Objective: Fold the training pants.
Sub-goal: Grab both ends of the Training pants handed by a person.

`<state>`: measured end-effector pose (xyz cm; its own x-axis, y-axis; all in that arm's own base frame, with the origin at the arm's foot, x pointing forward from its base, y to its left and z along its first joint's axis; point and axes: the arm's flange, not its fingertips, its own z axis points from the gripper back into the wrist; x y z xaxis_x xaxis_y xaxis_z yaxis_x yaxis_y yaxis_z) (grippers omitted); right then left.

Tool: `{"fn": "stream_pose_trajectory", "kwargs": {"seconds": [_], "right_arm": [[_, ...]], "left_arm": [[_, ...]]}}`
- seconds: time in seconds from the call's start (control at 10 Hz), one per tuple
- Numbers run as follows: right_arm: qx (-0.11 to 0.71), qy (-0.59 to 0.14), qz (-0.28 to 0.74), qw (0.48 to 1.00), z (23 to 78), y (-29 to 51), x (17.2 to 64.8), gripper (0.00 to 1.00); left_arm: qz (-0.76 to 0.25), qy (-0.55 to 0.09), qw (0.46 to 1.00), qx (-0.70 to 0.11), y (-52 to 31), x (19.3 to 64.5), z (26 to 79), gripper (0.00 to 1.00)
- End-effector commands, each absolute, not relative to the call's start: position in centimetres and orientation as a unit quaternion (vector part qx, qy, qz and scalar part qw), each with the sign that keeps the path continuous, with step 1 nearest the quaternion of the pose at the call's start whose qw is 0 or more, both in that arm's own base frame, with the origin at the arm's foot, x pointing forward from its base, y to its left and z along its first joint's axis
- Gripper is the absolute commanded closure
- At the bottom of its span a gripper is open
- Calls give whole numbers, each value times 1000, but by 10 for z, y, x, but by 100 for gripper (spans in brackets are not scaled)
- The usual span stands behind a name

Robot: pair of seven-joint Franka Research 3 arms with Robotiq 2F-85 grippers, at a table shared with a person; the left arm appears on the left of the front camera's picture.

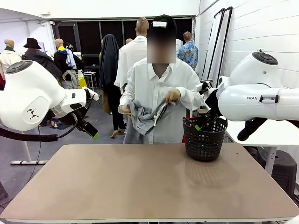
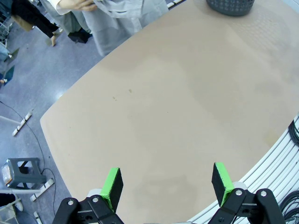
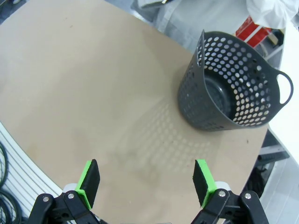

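left claw point(image 2: 166, 179) wide open over the counter point(image 2: 177, 102) | right claw point(image 3: 147, 175) open too | basket point(image 3: 205, 107) upright, far right of counter | pants point(image 1: 142, 116) off the counter, bunched in both hands of the person point(image 1: 156, 88) at far side, wad droops down, long axis can't tell

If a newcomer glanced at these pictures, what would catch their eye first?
The person across the table holds the bunched grey training pants at chest height. A dark perforated basket stands empty on the table's far right, and the left tool and right tool hang open above the table.
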<state>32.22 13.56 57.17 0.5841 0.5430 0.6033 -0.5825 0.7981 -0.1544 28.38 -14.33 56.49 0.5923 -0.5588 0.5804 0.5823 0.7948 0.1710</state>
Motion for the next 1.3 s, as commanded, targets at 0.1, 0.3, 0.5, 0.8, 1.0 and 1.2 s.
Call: {"fn": "stream_pose_trajectory", "kwargs": {"seconds": [0.1,0.3,0.5,0.8,1.0,1.2], "right_arm": [[30,-333,316,888,572,136,324,0],[30,-333,316,888,572,136,324,0],[30,-333,316,888,572,136,324,0],[30,-333,316,888,572,136,324,0],[30,-333,316,888,572,136,324,0],[30,-333,316,888,572,136,324,0]], "left_arm": [[-321,-324,890,-15,-143,284,566,0],[-321,-324,890,-15,-143,284,566,0],[-321,-324,890,-15,-143,284,566,0],[-321,-324,890,-15,-143,284,566,0],[-321,-324,890,-15,-143,284,566,0],[-321,-324,890,-15,-143,284,566,0]]}}
